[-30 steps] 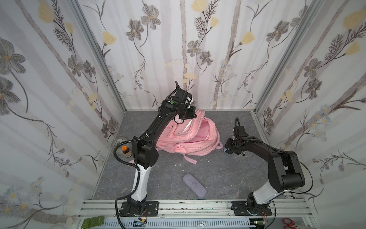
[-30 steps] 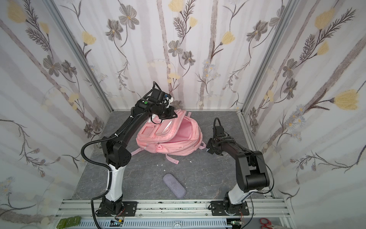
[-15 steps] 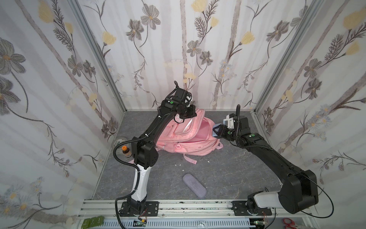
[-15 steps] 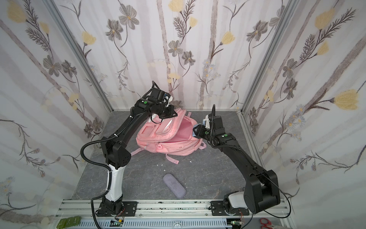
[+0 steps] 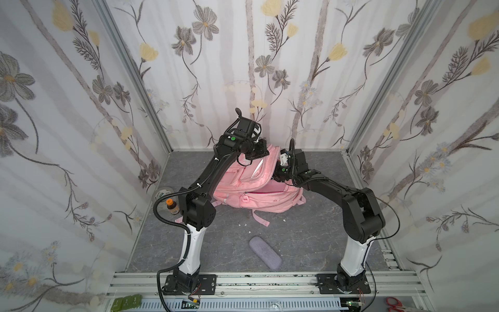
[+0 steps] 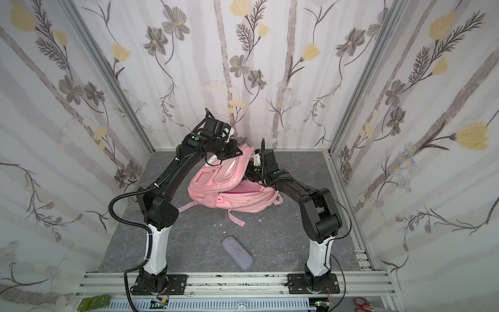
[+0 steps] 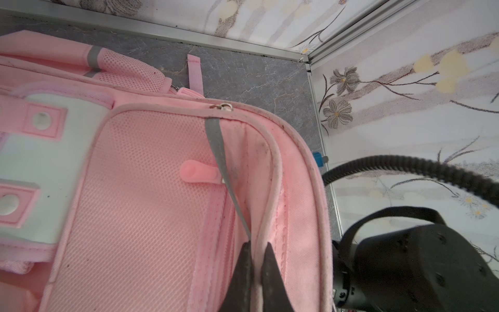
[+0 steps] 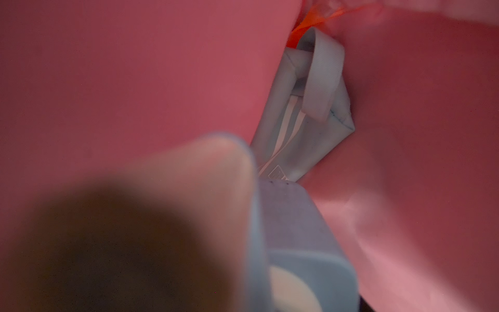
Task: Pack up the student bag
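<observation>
The pink student bag (image 5: 259, 197) (image 6: 237, 200) lies on the grey floor near the back wall. My left gripper (image 5: 263, 154) (image 7: 256, 244) is shut on the piped edge of its front flap and holds that flap up. My right gripper (image 5: 277, 175) reaches under the raised flap into the opening, so its fingertips are hidden in both top views. In the right wrist view the bag's pink lining fills the picture. A blurred light-blue item (image 8: 310, 270) sits in the jaws beside one dark finger (image 8: 121, 243). Deeper inside lies a light-teal pouch (image 8: 305, 129) with a loop.
A grey-purple case (image 5: 265, 252) (image 6: 237, 252) lies on the floor in front. A small bottle with an orange cap (image 5: 172, 206) and a round roll (image 5: 162, 193) stand by the left wall. Loose pink straps (image 5: 260, 218) trail forward. The enclosure walls stand close on three sides.
My right arm swung up from the floor at the bag's right and pushed into the opening with the light-blue item. The left gripper kept the flap raised.
</observation>
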